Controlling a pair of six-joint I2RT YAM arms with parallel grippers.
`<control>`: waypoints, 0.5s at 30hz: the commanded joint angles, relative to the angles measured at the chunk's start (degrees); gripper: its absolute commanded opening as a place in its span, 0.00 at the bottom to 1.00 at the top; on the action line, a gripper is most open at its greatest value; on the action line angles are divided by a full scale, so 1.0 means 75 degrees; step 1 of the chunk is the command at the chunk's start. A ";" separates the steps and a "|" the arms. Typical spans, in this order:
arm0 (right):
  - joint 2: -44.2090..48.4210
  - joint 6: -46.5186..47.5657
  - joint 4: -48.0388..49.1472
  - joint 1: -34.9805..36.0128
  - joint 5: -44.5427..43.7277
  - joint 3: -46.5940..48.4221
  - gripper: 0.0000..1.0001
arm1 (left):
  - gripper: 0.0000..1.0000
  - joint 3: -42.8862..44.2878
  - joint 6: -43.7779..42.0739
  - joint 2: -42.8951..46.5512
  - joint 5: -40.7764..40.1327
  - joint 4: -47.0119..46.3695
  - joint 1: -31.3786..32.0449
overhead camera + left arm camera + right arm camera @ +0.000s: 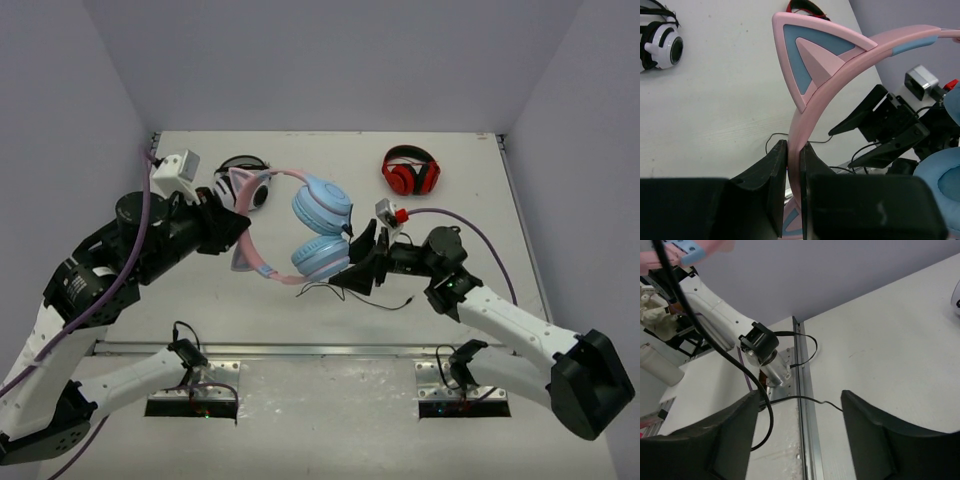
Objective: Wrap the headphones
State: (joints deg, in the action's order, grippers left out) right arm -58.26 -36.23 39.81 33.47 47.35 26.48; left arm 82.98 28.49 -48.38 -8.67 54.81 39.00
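Observation:
The headphones [322, 206] hang above the table: pink headband with cat ears, two light blue earcups. My left gripper [232, 232] is shut on the pink headband [805, 125], just below one cat ear [812, 55]. Their thin black cable [345, 292] drops from the upper earcup and trails over the table. My right gripper [352, 260] stands open right beside the lower earcup. In the right wrist view the cable [807, 399] runs across the gap between the open fingers of the right gripper [800, 393], and nothing is pinched.
White-and-black headphones [244, 183] lie at the back left, behind the left gripper. Red-and-black headphones [410, 172] lie at the back right. A metal rail [320, 350] crosses the table in front of both arm bases. Walls close in the left, right and back.

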 commanded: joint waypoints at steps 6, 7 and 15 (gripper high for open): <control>-0.0237 0.0457 0.0320 0.0576 -0.1828 0.0430 0.01 | 0.00 0.0139 0.0584 0.0076 -0.0378 -0.1168 0.0026; 0.0054 0.0865 -0.0333 0.0576 -0.2243 0.0396 0.01 | 0.00 0.0162 0.0561 0.0076 -0.0797 -0.0970 0.0026; 0.0947 0.2219 -0.4087 -0.0569 -0.8433 0.0711 0.01 | 0.00 0.0221 0.0467 0.0474 -0.3797 0.0518 0.0026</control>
State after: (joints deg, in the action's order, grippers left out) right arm -51.99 -23.42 20.80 34.44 4.84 28.38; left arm 82.54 30.44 -47.48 -25.96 58.67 39.00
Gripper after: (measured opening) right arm 0.020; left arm 0.101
